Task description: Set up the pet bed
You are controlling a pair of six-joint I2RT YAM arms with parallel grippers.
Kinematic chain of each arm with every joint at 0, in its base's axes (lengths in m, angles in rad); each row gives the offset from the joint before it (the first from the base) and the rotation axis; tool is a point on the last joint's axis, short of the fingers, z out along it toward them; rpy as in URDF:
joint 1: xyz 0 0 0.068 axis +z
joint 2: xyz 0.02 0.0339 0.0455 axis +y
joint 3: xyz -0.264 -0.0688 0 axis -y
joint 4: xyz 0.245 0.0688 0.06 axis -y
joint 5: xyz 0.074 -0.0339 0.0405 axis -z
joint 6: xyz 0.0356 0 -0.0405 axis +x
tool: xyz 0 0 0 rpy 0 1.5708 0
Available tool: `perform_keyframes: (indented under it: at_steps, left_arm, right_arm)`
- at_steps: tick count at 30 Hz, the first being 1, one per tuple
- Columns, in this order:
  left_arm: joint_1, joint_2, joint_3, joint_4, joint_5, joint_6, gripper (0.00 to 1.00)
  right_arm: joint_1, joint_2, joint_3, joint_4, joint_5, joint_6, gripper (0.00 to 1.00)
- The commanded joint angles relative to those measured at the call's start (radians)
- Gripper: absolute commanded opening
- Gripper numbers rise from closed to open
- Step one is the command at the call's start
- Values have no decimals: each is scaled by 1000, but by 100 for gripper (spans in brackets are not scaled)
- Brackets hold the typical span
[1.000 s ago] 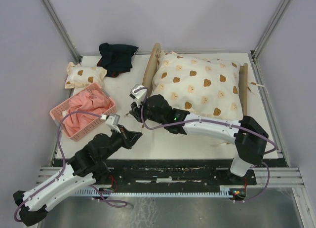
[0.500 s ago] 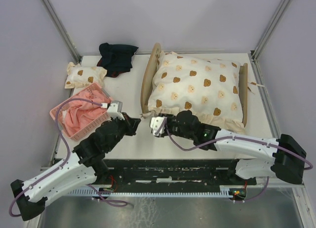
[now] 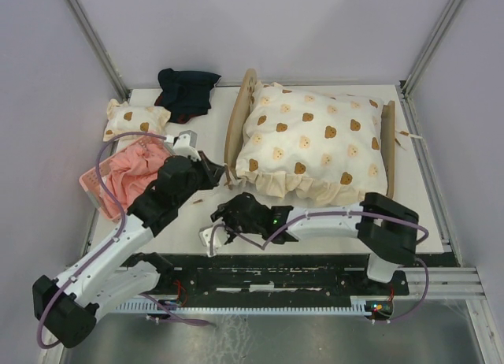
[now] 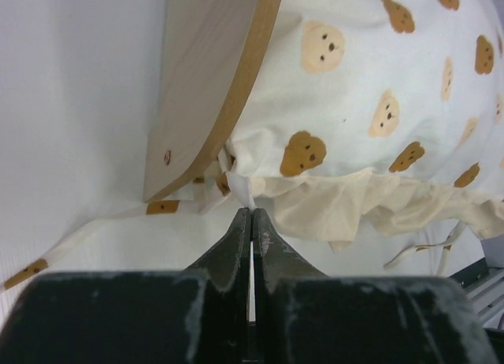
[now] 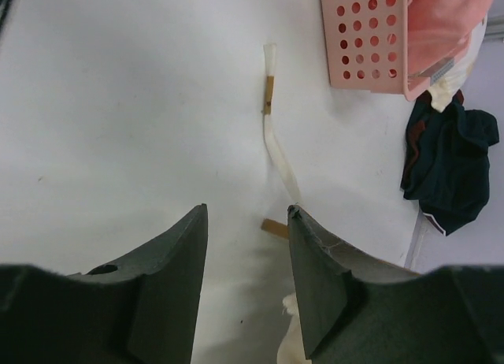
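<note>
the pet bed [image 3: 232,139] sits on the worktop [image 3: 331,222], its mattress hidden under the bear-print quilt [image 3: 315,139] (the frill spills past the bed's near side). the left end effector [image 4: 252,216] is closed, tips at that frill by the bed's headboard [image 4: 213,80] corner, probably to hold up a tie strap for tying, though i cannot tell whether cloth is pinched. the right end effector [image 5: 246,210] hangs open and empty off that same corner, likely moving in to grasp a loose strap.
</note>
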State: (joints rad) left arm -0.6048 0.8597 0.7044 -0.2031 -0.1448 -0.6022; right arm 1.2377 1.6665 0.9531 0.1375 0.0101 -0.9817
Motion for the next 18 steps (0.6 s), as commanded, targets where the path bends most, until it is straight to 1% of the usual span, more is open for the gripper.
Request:
perform_keyframes:
  at_steps: [1,6,9,15,18]
  left_arm:
    - [58,43,108,37,112,-20,3]
    - [138,112,177,6,215,-23,3]
    - [175,143,200,-2,277,-27,3]
    - [205,164,219,-7,303,-22,3]
    - [211,169,221,-6,305,-17,3]
  right_arm:
    - [2,124,164,18,54,65,53]
    - [-3,275,277,15,42,97,51]
    - [-27,340,352,-20,25,131,50]
    - [-70,440,477,-91,9,181,49]
    - [-83,486,532,-148,-1,171,49]
